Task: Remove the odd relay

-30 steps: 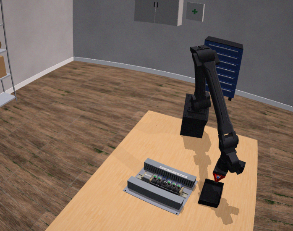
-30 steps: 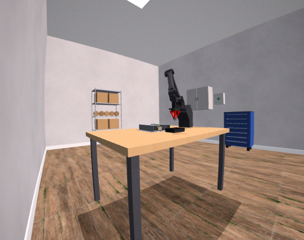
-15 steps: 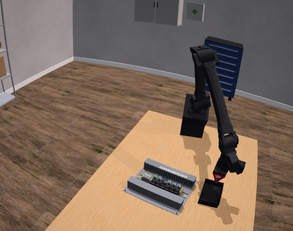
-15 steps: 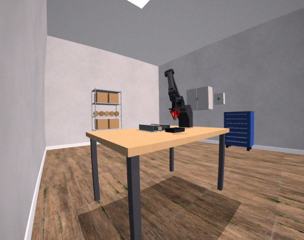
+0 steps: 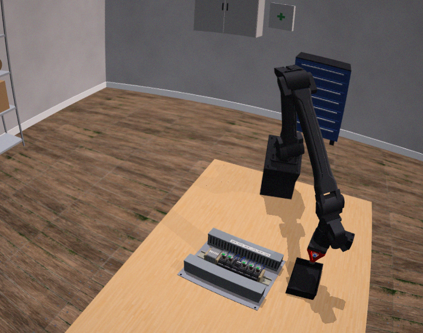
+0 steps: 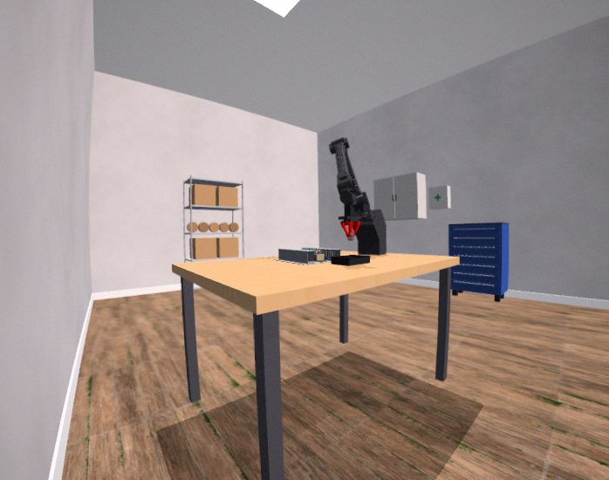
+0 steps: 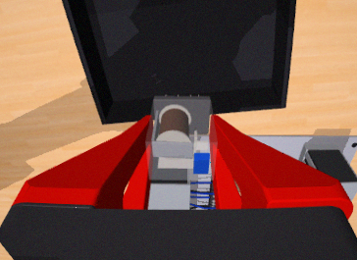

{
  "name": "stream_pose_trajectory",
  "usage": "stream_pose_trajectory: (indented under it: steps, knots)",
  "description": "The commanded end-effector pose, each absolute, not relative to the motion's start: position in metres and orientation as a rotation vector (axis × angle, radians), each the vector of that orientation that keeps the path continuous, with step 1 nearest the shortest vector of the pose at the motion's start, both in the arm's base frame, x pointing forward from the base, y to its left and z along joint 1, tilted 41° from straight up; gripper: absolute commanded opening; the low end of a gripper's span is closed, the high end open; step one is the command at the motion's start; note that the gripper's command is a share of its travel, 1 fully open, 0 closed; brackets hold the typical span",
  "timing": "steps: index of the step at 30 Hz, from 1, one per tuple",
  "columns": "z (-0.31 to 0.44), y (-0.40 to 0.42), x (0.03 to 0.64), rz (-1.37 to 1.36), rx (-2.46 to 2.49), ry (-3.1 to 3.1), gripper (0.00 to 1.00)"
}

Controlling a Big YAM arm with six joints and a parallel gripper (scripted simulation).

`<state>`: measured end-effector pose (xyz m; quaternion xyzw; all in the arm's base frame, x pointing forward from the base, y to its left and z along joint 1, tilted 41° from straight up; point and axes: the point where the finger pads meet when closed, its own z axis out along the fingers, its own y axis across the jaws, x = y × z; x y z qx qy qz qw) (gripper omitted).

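Observation:
My gripper (image 5: 315, 255) with red fingers is shut on a small grey relay (image 7: 178, 142) with a blue patch on its side. It hangs a little above the far edge of the black tray (image 5: 305, 278). In the wrist view the relay sits between the red fingers, with the tray (image 7: 185, 38) open side up just beyond it. The relay panel (image 5: 234, 266) lies left of the tray, with several relays with green buttons (image 5: 243, 265) in a row and one empty gap in the middle. The gripper also shows in the exterior view (image 6: 351, 229) above the tray (image 6: 350, 259).
The arm's black base (image 5: 280, 171) stands at the back of the wooden bench. Grey wire ducts (image 5: 224, 278) flank the relay row. The bench's right edge is close to the tray. A blue drawer cabinet (image 5: 323, 96) stands behind.

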<state>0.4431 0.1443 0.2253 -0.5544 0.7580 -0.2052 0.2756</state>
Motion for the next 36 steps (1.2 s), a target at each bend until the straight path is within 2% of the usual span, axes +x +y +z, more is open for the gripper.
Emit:
stream_pose_trajectory:
  steps: [1,36]
  knots:
    - [0.244,0.143,0.45,-0.561,-1.447,2.011,0.0]
    - [0.193,0.145,0.495,-0.562,-1.466,2.008,0.0]
